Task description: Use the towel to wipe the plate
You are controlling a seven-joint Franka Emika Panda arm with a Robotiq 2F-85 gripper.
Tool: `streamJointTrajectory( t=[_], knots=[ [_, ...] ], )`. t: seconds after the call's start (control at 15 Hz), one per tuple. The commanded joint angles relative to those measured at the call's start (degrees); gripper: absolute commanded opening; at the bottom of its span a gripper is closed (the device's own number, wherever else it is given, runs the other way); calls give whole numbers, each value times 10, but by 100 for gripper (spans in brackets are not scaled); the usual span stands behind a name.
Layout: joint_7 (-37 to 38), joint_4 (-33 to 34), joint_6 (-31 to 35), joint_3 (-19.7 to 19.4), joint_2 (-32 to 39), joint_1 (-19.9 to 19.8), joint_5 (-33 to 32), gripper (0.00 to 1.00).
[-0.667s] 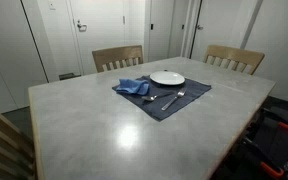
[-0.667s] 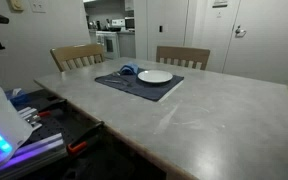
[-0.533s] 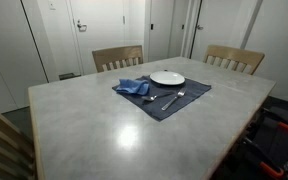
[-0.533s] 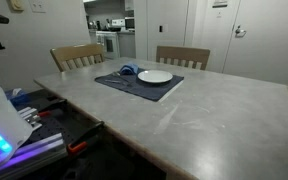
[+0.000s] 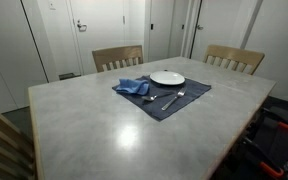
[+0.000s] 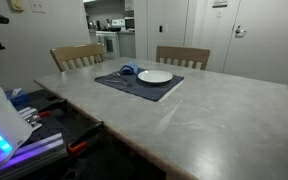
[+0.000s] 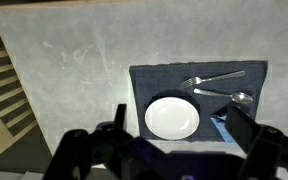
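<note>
My hand (image 7: 176, 122), wide open and empty, hovers above the white plate (image 7: 172, 117) on the dark placemat (image 7: 149, 82), with the blue towel (image 5: 134, 87) just beside it, not yet grasped, so all wiping remains.

No text, brand or number can be read in any of the views. A small white sheet (image 6: 221, 3) sits high on the wall beside a door (image 6: 219, 45) in an exterior view and may be a sign, but it is too small, and cut by the frame edge, for any lettering to be made out. A pale patch (image 5: 52, 4) on another door (image 5: 49, 40) in an exterior view is equally illegible.
</note>
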Motion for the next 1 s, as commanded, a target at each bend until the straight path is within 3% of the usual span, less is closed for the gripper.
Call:
streamJointTrajectory(
  t=[0.0, 0.53, 0.93],
  knots=[
    [1, 2, -2, -3, 1, 4, -2, 100],
    [0, 10, 8, 0, 24, 8, -2, 100],
    [-3, 15, 50, 7, 65, 21, -5, 100]
  ],
)
